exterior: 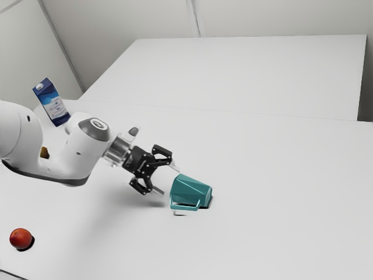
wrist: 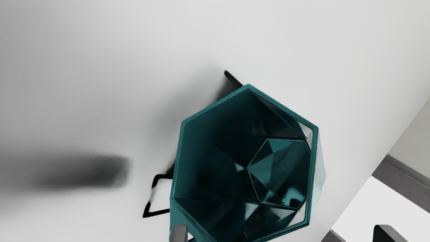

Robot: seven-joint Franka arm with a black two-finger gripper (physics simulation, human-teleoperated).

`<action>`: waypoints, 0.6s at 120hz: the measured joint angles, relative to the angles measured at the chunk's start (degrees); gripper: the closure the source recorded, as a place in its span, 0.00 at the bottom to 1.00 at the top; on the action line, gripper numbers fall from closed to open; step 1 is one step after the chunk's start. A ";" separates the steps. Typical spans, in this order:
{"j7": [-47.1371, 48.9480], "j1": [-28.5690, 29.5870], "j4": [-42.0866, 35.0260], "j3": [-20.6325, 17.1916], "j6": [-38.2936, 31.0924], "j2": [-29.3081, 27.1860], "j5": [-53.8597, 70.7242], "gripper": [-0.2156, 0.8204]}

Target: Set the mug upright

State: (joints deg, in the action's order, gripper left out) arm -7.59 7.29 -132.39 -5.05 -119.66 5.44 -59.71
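Just ahead of the gripper (exterior: pixel 169 181), the mug (exterior: pixel 192 189) lies sideways.

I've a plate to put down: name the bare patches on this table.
Bare: white tabletop on the exterior view's right of the teal faceted mug, and between mug and round red fruit. Crowded: the mug's mouth, near the open black gripper, and around the blue carton near the white arm.

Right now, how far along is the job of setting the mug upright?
Only the approach looks done: the end effector is open, close to the mouth of the mug. Nothing is gripped. The mug lies on its side, so gripping, righting and releasing it all appear left.
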 joint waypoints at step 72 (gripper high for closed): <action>0.33 -1.58 0.68 -1.38 -5.49 1.83 -3.03 0.21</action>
State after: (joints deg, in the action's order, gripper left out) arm -7.26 5.71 -131.71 -6.43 -125.15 7.27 -62.74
